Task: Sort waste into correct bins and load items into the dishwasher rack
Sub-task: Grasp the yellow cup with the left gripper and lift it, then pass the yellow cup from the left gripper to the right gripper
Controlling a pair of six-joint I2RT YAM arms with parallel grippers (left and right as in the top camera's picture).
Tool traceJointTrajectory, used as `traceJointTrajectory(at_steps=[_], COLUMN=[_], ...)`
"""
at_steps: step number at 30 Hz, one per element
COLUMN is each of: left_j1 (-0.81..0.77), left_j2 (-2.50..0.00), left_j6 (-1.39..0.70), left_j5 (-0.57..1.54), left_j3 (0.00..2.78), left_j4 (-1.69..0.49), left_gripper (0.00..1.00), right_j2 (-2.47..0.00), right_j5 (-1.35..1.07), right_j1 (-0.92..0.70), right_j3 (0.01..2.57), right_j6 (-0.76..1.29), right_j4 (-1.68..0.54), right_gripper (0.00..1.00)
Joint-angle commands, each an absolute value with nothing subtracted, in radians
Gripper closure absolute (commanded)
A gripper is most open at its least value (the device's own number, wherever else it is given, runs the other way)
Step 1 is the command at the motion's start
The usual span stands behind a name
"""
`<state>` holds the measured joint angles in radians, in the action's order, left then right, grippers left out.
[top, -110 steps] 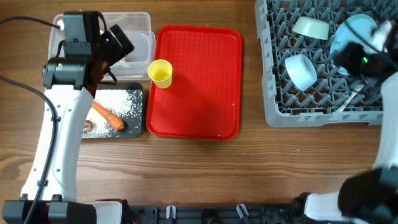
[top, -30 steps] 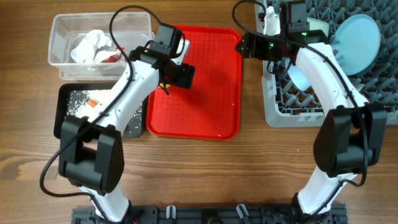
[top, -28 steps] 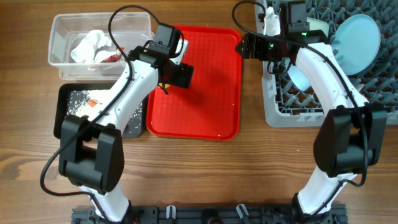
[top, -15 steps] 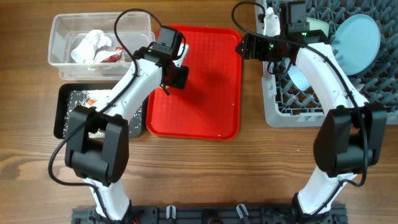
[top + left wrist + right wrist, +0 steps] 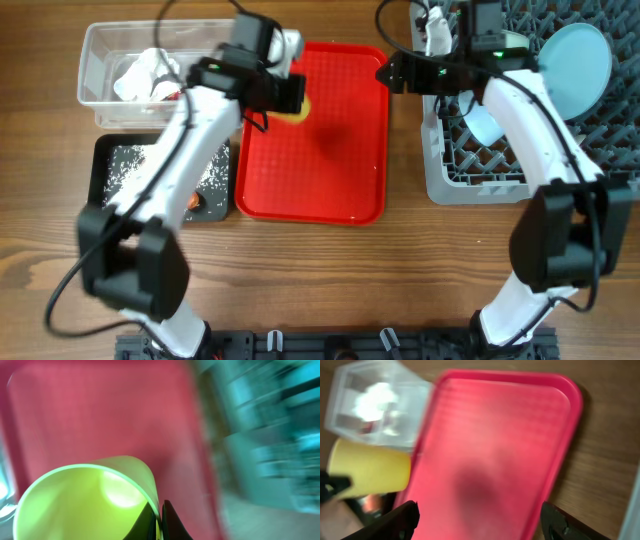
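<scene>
Clear tub and black tray sit at far left. Left gripper – fingers pinching the wall of the yellow cup, over the red tray's upper-left corner. Right gripper – fingers spread, between red tray and rack

red tray: glossy plastic | yellow cup: smooth plastic | table: matt wood grain

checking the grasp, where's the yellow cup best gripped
Take the yellow cup at the rim, coming from the mouth, fingers either side of the thin wall: its mouth faces the left gripper, which pinches it that way over the red tray.
</scene>
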<state>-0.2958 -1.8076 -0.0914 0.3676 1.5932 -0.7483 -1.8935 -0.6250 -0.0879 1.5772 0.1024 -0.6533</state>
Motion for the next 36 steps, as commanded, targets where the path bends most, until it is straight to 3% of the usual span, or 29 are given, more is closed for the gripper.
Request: traceJointTrajectory(at_steps=[1, 6, 10, 13, 20, 36], left_j1=[-0.183, -0.064, -0.058, -0.068, -0.094, -0.114], left_j2=[-1.756, -1.756, -1.756, -1.756, -1.757, -1.757], left_j6=[-0.143, -0.144, -0.150, -0.177, -0.177, -0.278], left_j5=[0.831, 1.176, 1.334, 1.350, 1.372, 1.417], left_j3=[1.618, 1.618, 1.617, 1.617, 1.617, 1.617], left_j4=[-0.730, -0.698, -0.609, -0.546, -0.474, -0.305], left_gripper=[0.96, 0.96, 0.96, 0.96, 0.96, 0.96], right_j2=[-1.826, -1.827, -1.827, -1.827, -1.827, -1.827], right_j5=[-0.929, -1.303, -1.388, -1.454, -1.448, -1.323], right_j1=[-0.032, -0.014, -0.062, -0.113, -0.211, -0.238], right_j3=[1.580, 1.580, 1.577, 1.577, 1.577, 1.577], right_j6=[-0.031, -0.148, -0.183, -0.171, 0.071, 0.078], right_j4=[-0.657, -0.635, -0.593, -0.519, -0.234, -0.219], right_gripper=[0.18, 0.18, 0.18, 0.18, 0.18, 0.22])
